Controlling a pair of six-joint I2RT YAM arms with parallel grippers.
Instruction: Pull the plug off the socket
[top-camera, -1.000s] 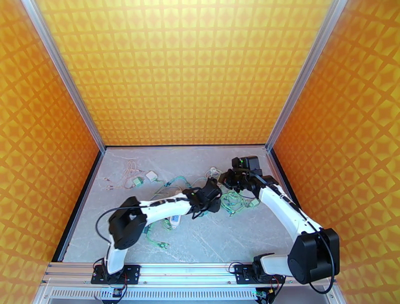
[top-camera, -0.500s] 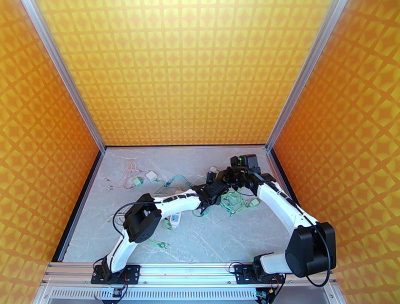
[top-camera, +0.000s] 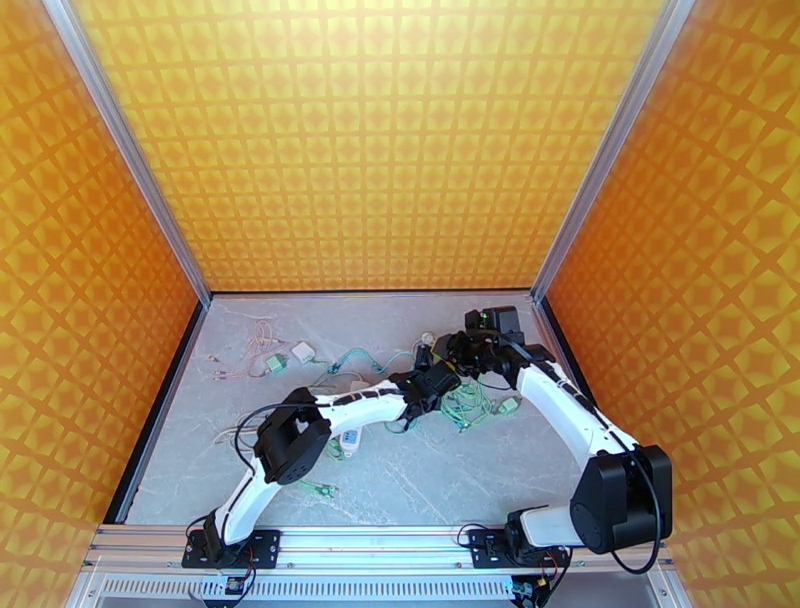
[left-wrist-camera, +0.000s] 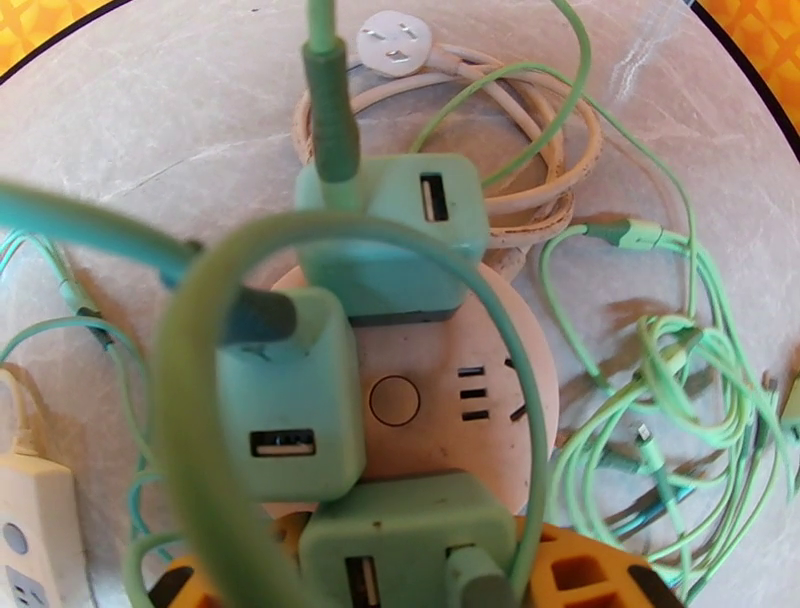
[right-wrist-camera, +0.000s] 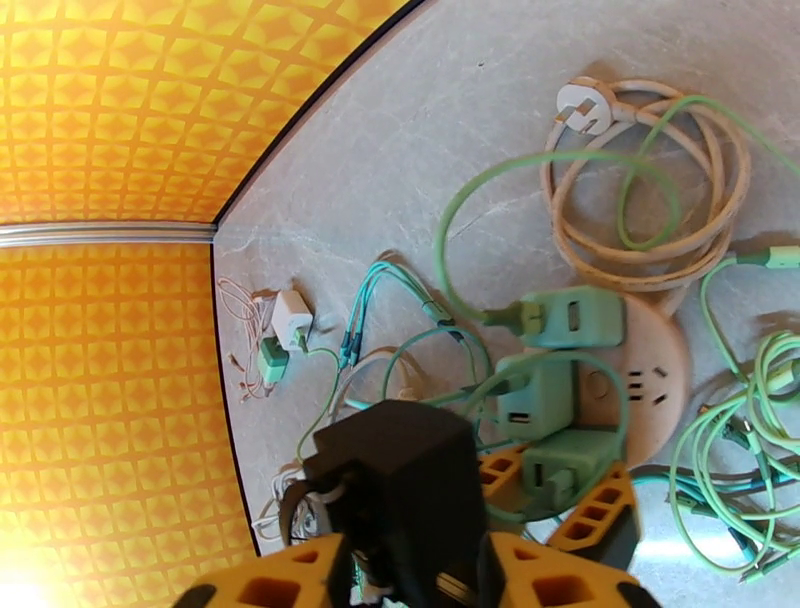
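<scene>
Walls of orange patterned panel (top-camera: 380, 150) box in the grey marbled desk (top-camera: 420, 490). Right of its centre lies the round beige socket hub (left-wrist-camera: 395, 400), with three square green charger plugs (left-wrist-camera: 400, 250) pushed into it. My left gripper (left-wrist-camera: 405, 575) sits over the hub's near edge. Its orange jaws stand either side of the nearest green charger plug (left-wrist-camera: 400, 525) and seem to pinch it, though the frame edge cuts off part of the contact. That plug is seated in the hub. My right gripper (top-camera: 455, 350) hangs above on the far side, jaws spread and empty. Beside the hub lie a coiled beige cable (left-wrist-camera: 535, 205) and a tangle of thin green cables (left-wrist-camera: 690, 400).
</scene>
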